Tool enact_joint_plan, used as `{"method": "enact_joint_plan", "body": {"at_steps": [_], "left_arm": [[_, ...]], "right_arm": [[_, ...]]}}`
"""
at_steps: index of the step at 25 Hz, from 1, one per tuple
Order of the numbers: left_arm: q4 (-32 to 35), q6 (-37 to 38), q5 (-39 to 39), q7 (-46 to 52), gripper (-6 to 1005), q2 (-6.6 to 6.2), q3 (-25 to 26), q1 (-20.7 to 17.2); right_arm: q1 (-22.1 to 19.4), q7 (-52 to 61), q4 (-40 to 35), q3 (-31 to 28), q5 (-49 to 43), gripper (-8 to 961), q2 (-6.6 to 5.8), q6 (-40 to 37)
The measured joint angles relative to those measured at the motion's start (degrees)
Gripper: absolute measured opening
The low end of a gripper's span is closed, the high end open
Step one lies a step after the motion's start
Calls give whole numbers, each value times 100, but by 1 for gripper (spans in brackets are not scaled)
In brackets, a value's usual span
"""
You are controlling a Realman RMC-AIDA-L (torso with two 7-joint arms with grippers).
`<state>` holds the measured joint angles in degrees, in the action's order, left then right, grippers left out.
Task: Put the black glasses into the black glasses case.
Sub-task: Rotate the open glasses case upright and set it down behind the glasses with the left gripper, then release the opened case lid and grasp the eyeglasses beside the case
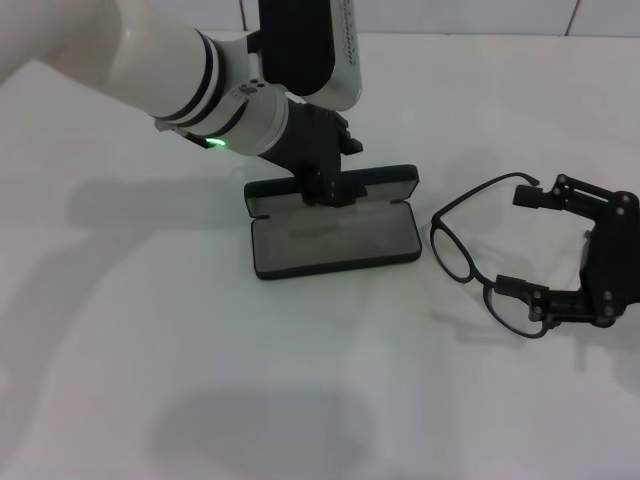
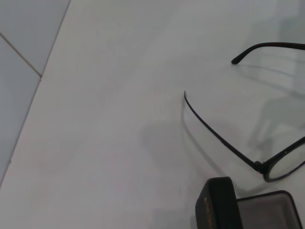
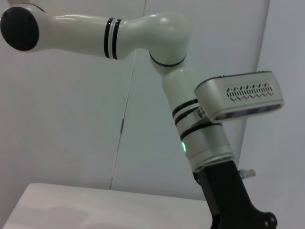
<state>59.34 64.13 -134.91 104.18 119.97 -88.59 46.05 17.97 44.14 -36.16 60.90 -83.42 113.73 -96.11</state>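
Observation:
The black glasses case lies open in the middle of the table, grey lining up and its lid standing at the back. My left gripper comes down from the upper left and is opening at the lid's rim. The left wrist view shows a corner of the case. The black glasses are to the right of the case, temples unfolded and pointing right; they also show in the left wrist view. My right gripper is open, one finger by each temple. I cannot tell whether it touches them.
The white table carries nothing else. A tiled wall stands behind its far edge. The right wrist view shows my left arm against the wall and part of the table.

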Motion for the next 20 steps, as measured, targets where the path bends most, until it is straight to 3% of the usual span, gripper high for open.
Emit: {"method": "enact_joint_plan", "body": {"at_steps": [1,6,10,13,15,18,20], "left_arm": [[66,65,-15,15,380,0,-13,-11],[568,440,144,-3,536,-6,-1,-234],[967,490,1087,-599,613,-21,69,-753],[1018,481,2294,-1363,636,-9,307,-1255],[781,417,3504,-2114,635,-1,470,-1616],[-106,446,5423,-3301,634,-14,568,-1953],[-665,460,6187,-3758,634,-14,634,-2027]], "right_arm": [[-1,6,-1,0,0,847,-5,4],[-4,42,0,-148,-7,846,-15,13],[4,63,-13,-181,8,845,-11,21],[33,355,-213,-227,-28,845,-10,32],[38,868,-565,-226,-183,844,-9,45],[48,2489,-1635,-227,-778,843,-25,99],[62,3361,-2249,-222,-1171,842,-17,118]]}}
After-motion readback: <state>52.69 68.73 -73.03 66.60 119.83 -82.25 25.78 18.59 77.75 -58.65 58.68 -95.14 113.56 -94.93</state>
